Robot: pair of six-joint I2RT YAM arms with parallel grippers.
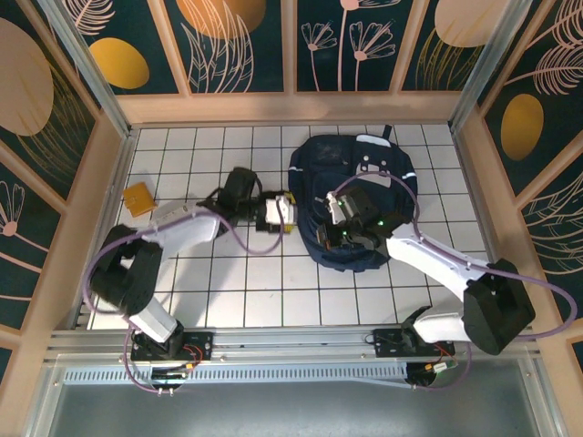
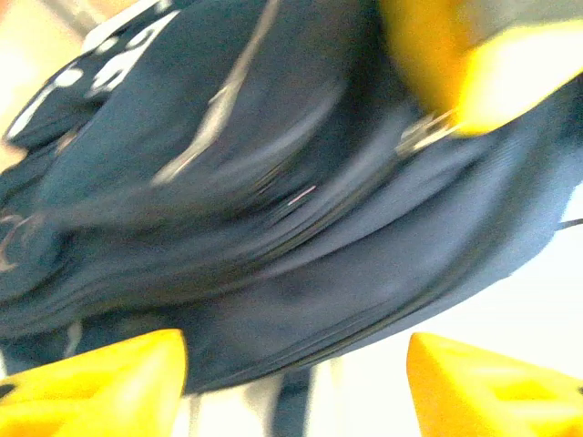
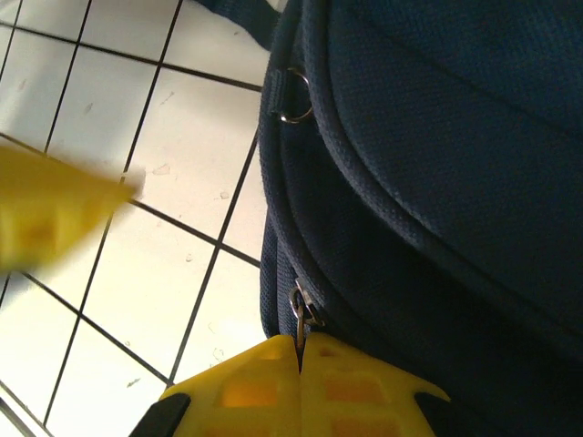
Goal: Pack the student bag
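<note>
Viewing from above, a white tiled counter (image 1: pixel 228 282) with dark grid lines sits inside a wooden frame of patterned panels. At far left a small orange-yellow packet (image 1: pixel 139 198) lies flat on the tiles near the left wall, well apart from everything else. To its right the left arm reaches across the middle of the counter, and the left gripper (image 1: pixel 290 215) sits just beside the left edge of the backpack (image 1: pixel 328 164). In the left wrist view, which is blurred, its two yellow fingers (image 2: pixel 109 378) show at the bottom corners with a wide gap between them, so the jaws are open and hold nothing; dark fabric folds and a pale trim strip cross the space ahead of them. The backpack, navy blue and the largest item, lies flat on the right half of the counter toward the far wall, with its grey patch and white trim facing up. The right arm bends in from the lower right and rests over the near left part of the backpack. In the right wrist view the right gripper (image 3: pixel 301 350) has its yellow jaws pressed together on a metal zipper pull (image 3: pixel 298 314) at the edge of the backpack, where the fabric meets the tiles. A second metal ring (image 3: pixel 293 100) hangs higher on the same edge.
</note>
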